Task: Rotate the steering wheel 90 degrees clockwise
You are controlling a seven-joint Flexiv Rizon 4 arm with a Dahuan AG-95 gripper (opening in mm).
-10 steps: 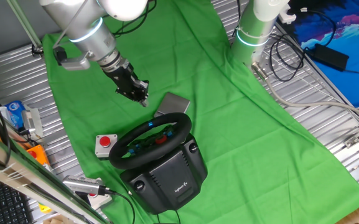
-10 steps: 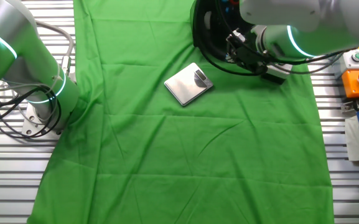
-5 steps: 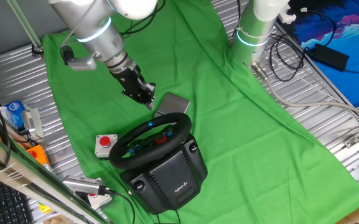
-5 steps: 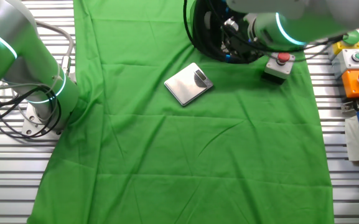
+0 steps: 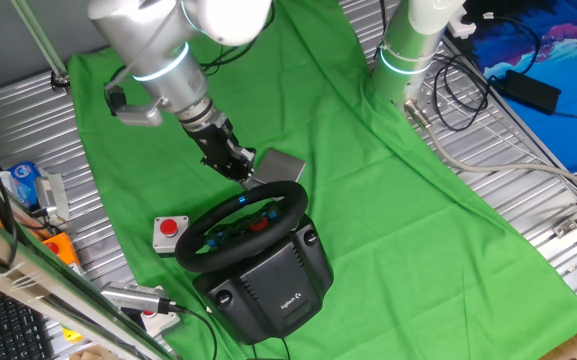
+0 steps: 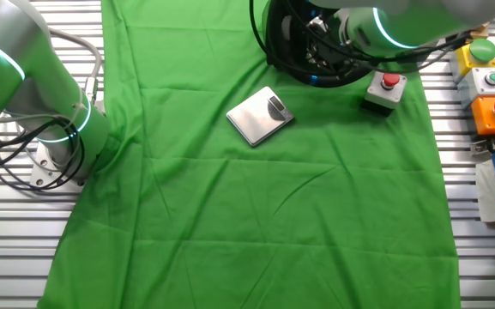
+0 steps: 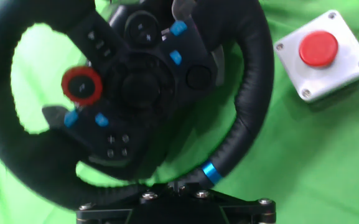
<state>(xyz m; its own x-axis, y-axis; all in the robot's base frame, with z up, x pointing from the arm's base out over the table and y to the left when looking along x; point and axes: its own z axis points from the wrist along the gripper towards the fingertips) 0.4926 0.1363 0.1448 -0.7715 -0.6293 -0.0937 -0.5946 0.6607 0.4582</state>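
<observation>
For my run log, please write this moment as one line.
phase: approach | gripper: beside steering wheel rim, state unclear | wheel: not gripped

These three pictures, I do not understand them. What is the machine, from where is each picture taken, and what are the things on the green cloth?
The machine is a robot arm with a two-finger gripper at its end. Two pictures come from fixed cameras that look at the table from different sides. The third comes from a camera on the robot's hand, looking along its fingers.

On the green cloth stands a black steering wheel for racing games, on a bulky black base. Beside it are a small grey box with a red button and a flat grey plate.

The gripper is right beside the top of the wheel's rim, near the blue stripe in the hand view. It holds nothing that I can see, and I cannot tell whether it is open or shut.
</observation>
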